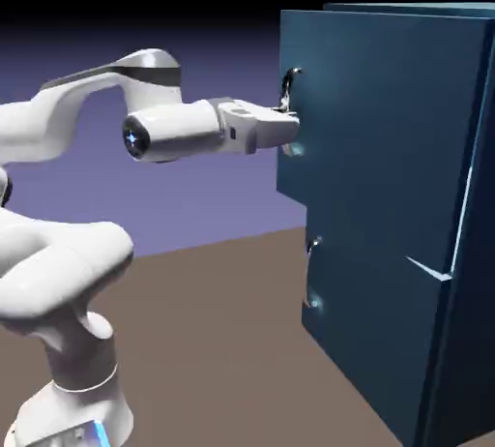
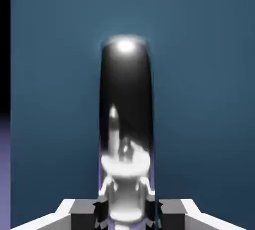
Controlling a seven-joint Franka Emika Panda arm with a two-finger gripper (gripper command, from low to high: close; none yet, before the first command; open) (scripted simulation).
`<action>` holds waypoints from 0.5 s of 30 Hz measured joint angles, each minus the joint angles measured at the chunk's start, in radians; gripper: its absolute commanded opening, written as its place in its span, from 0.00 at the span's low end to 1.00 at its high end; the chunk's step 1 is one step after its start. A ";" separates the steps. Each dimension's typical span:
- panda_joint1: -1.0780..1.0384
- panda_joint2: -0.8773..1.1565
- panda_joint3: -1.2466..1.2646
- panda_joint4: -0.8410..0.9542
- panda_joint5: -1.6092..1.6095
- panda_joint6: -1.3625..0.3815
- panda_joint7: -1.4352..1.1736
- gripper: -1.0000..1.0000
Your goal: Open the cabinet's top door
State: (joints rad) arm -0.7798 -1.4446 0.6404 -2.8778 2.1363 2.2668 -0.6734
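So the gripper (image 2: 127, 219) is clamped on the top door's curved handle (image 2: 125, 109). Backdrop shows past the top door's (image 2: 199, 99) edge.

White arm's hand (image 1: 276, 129) at upper handle (image 1: 288, 90) of teal-blue cabinet (image 1: 387, 145)
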 measured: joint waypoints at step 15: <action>0.035 -0.011 -0.544 -0.118 -0.479 -0.376 -0.081 0.00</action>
State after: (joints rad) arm -0.7447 -1.4552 0.0967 -2.9955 1.6570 1.8907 -0.7540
